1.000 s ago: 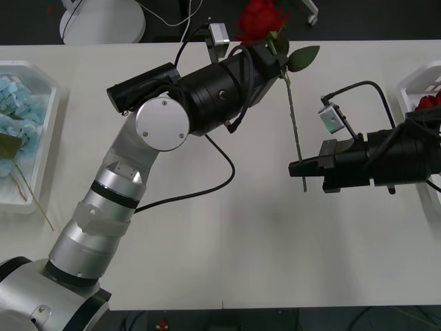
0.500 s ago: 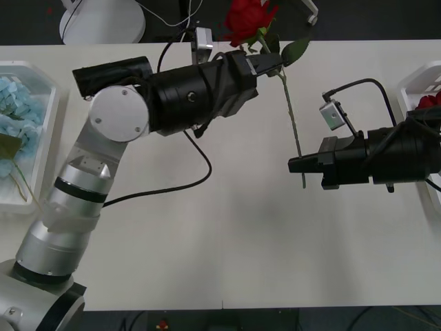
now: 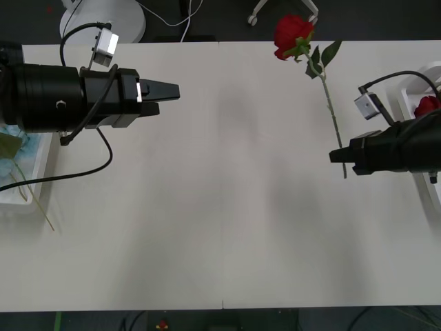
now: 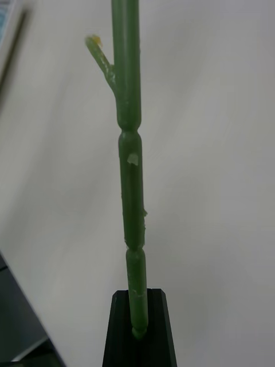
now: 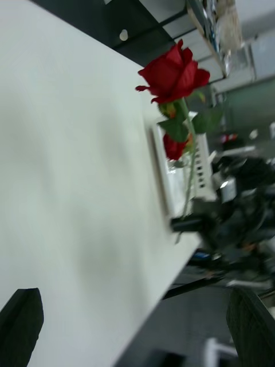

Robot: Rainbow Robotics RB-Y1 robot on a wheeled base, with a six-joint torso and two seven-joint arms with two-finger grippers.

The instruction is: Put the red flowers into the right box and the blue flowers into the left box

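Note:
My right gripper (image 3: 339, 156) is shut on the lower stem (image 4: 130, 172) of a red rose (image 3: 293, 31), holding it above the table near the right box (image 3: 412, 81). The bloom (image 5: 172, 74) points toward the table's far edge. Another red rose (image 3: 427, 105) lies in the right box. My left gripper (image 3: 167, 98) is open and holds nothing, at the far left of the table, its fingers (image 5: 23, 327) spread wide. The left box (image 3: 31, 181) is mostly behind the left arm, with pale blue flowers (image 3: 12, 167) and a thin stem (image 3: 36, 201) over its rim.
The white table (image 3: 227, 207) lies bare between the two arms. Beyond its far edge stand a white round base (image 3: 103, 24) with cables and a chair's castor legs (image 3: 258, 14).
My left gripper has let go of the rose and pulled back to the left. My right gripper has carried the rose by its stem to the right, toward the right box.

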